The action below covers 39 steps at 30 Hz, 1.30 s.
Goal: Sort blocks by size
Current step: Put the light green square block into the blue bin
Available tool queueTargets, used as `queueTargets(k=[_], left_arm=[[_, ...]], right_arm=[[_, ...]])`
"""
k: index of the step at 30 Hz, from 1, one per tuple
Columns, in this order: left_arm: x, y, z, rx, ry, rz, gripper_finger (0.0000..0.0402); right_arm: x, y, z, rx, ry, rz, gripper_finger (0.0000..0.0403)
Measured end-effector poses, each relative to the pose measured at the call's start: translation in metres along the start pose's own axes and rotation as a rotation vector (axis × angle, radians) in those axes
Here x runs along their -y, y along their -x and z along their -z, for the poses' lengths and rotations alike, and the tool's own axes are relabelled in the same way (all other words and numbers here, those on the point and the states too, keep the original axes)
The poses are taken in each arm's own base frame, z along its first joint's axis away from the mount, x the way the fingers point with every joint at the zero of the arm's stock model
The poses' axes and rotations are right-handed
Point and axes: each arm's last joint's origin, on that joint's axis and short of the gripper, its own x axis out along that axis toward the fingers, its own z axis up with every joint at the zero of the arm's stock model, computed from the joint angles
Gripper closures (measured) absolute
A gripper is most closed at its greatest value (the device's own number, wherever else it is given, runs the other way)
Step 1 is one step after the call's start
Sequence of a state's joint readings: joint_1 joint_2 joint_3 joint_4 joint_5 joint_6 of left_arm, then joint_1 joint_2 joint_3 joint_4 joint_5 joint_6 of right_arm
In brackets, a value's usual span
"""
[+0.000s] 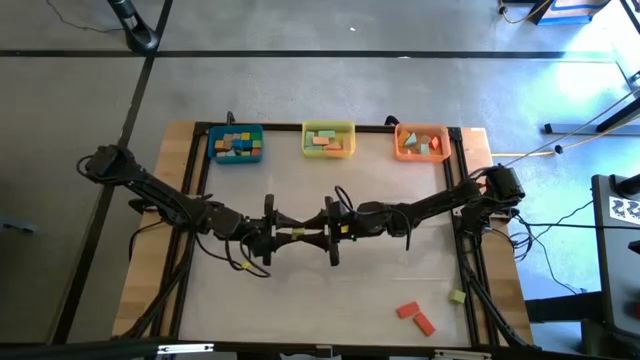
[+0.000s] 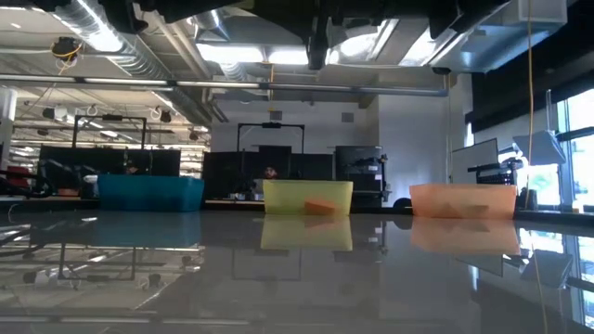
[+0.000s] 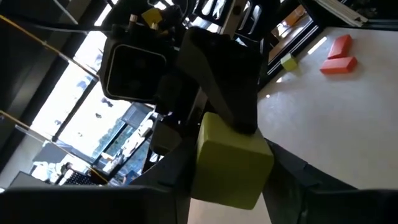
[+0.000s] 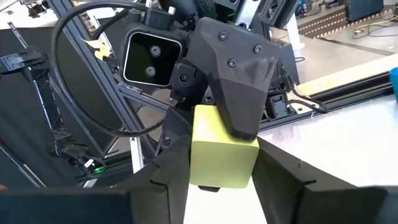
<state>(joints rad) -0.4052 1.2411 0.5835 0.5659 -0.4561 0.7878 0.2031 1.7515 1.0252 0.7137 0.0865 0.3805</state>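
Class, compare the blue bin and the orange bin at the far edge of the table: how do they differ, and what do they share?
The blue bin sits at the left end of the row, on the left arm's side; the orange bin sits at the right end. The blue bin looks opaque teal-blue in the low view; the orange bin looks paler and translucent. Both hold small mixed-colour blocks and flank the yellow bin.

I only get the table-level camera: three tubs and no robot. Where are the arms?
Observer: Above your frame. The left pincer and right pincer meet over mid-table.
Operator: Holding anything?
Observer: One yellow-green block, gripped by both at once.
Operator: Any blocks lying loose?
Observer: Two orange bricks and a small yellow-green cube, near the table's front right corner.
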Motion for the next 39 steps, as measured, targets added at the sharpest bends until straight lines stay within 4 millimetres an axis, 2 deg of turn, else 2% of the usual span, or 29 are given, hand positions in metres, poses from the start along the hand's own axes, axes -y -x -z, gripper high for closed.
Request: queueTargets(k=[4,9,15,22,28,31,39], left_arm=[[0.0,0.001,0.0,0.0,0.04,0.003,0.0279],[-0.003,0.002,-0.002,0.01,0.087,-0.005,0.0279],[-0.009,0.007,-0.004,0.008,0.139,-0.043,0.0279],[-0.023,0.019,-0.001,-0.078,0.243,-0.124,0.0279],[-0.042,0.034,0.014,-0.233,0.376,-0.232,0.0279],[-0.054,0.04,0.027,-0.325,0.441,-0.316,0.0279],[-0.083,0.062,0.085,-0.698,0.645,-0.689,0.0279]], right_arm=[[0.0,0.0,0.0,-0.007,0.013,-0.011,0.0223],[-0.002,0.006,-0.005,-0.061,0.077,-0.014,0.0172],[-0.009,0.028,-0.03,-0.109,0.14,0.029,0.0115],[-0.013,0.063,-0.054,-0.207,0.182,0.138,0.0098],[-0.013,0.083,-0.065,-0.238,0.202,0.241,0.0102],[-0.012,0.085,-0.065,-0.25,0.209,0.273,0.0102],[-0.003,0.087,-0.047,-0.322,0.145,0.366,0.0102]])
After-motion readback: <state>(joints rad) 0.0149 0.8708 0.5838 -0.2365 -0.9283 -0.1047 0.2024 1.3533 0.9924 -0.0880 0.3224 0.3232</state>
